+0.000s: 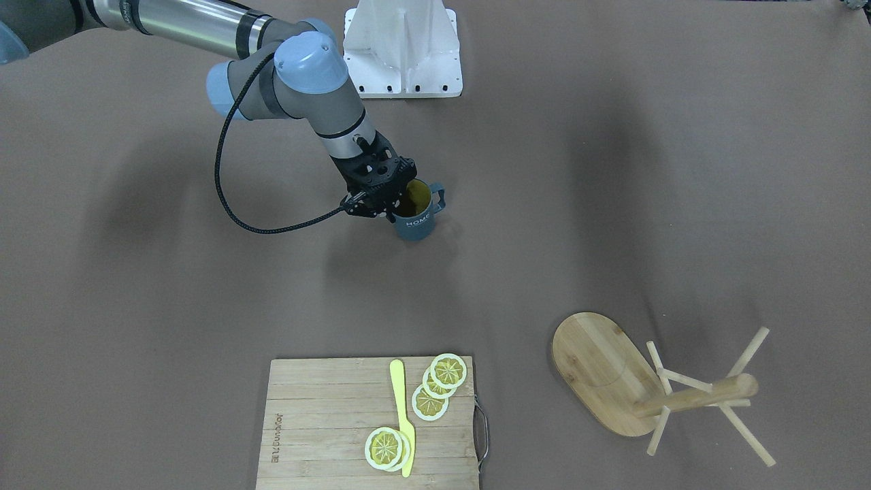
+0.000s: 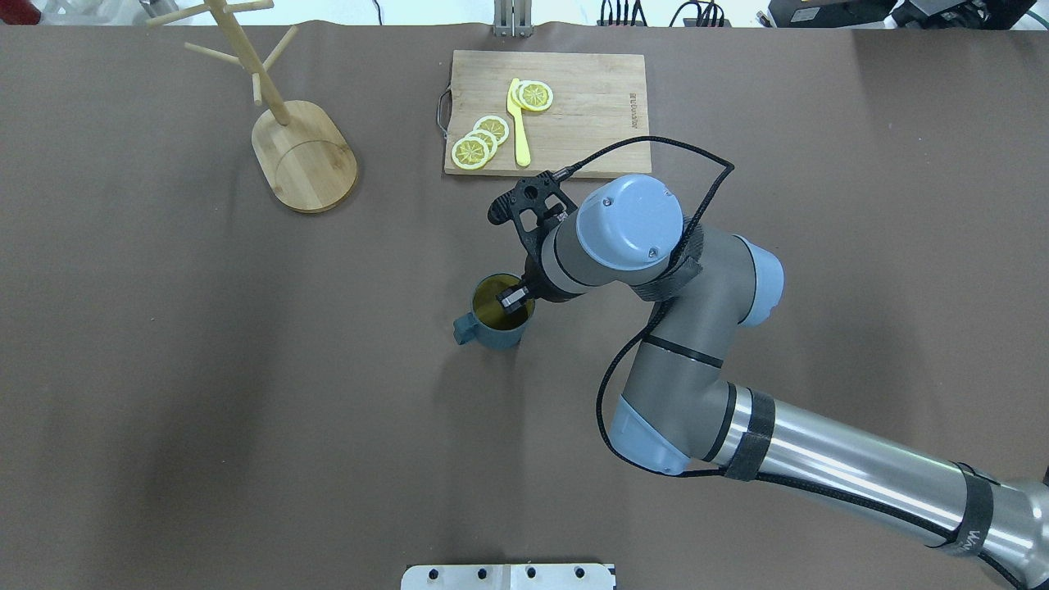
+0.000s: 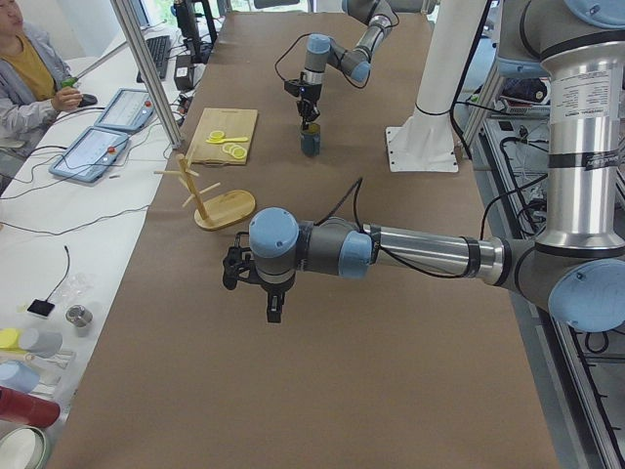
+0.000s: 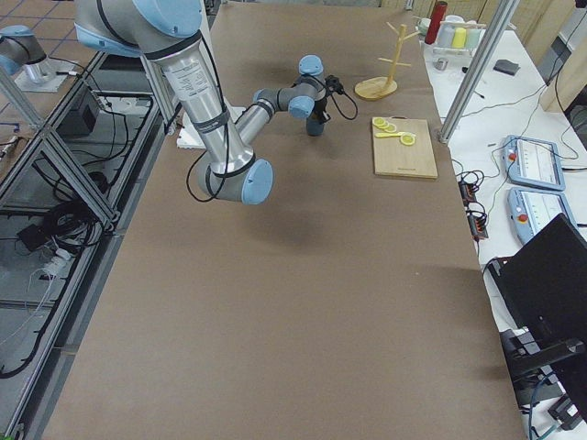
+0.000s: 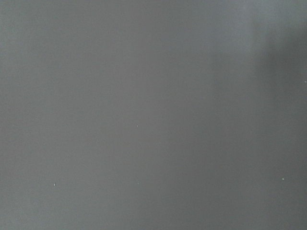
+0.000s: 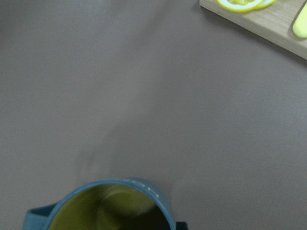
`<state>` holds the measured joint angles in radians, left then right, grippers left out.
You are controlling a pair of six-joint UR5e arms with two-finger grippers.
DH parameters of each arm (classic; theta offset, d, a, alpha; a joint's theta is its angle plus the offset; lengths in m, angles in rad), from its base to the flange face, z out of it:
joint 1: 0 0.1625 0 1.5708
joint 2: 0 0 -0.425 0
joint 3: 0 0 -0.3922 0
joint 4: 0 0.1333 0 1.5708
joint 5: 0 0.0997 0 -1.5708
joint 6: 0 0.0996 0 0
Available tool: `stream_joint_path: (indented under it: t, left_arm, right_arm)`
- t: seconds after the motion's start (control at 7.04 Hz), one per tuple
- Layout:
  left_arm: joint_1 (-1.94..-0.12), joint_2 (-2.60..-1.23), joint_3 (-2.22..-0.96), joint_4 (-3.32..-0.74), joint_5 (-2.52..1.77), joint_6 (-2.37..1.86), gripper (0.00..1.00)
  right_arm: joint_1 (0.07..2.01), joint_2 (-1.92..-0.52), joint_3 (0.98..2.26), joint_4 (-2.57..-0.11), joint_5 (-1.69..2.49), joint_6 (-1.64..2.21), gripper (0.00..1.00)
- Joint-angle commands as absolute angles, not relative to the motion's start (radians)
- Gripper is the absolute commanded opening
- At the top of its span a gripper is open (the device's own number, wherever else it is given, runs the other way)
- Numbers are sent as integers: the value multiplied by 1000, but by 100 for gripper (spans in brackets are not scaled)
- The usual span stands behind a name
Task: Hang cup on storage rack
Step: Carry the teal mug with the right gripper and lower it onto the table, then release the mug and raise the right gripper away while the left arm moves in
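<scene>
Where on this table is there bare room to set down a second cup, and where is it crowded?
Bare: the table between storage rack and cup, and from the cup back to the robot's base. Crowded: the cup, with the right end effector at its rim, and the cutting board with lemon slices.

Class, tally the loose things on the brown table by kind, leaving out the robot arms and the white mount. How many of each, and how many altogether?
cup: 1
storage rack: 1
cutting board: 1
lemon slices: 5
yellow knife: 1
Total: 9
</scene>
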<state>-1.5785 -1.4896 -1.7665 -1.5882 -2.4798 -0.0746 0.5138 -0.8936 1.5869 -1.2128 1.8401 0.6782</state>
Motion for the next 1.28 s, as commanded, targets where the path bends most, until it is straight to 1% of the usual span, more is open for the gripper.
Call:
stream_joint_path:
  t: [0.0, 0.14, 0.28, 0.43, 0.57, 0.85, 1.14]
  left_arm:
    - [-1578, -1489, -1767, -1588, -2487, -75, 98]
    - [-1577, -1489, -1767, -1591, -2522, -87, 98]
    - [-1563, -1493, -1770, -1641, -2599, -92, 98]
    - [-1508, -1518, -1770, -1734, -2624, -174, 98]
    - [-1450, -1551, -1770, -1891, -2623, -343, 98]
    - [-1335, -1545, -1761, -2255, -2611, -561, 98]
    - [-1229, -1664, -1761, -2411, -2539, -620, 98]
  right_arm:
    - [511, -870, 1585, -1218, 1838, 683, 99]
    - [511, -870, 1585, -1215, 1839, 686, 100]
    - [541, -867, 1598, -1216, 1859, 684, 100]
    - [604, -880, 1614, -1219, 1972, 686, 100]
    - [676, -929, 1644, -1218, 2038, 684, 100]
    - [831, -1105, 1739, -1216, 2161, 674, 100]
    - [1038, -1225, 1755, -1215, 2351, 632, 100]
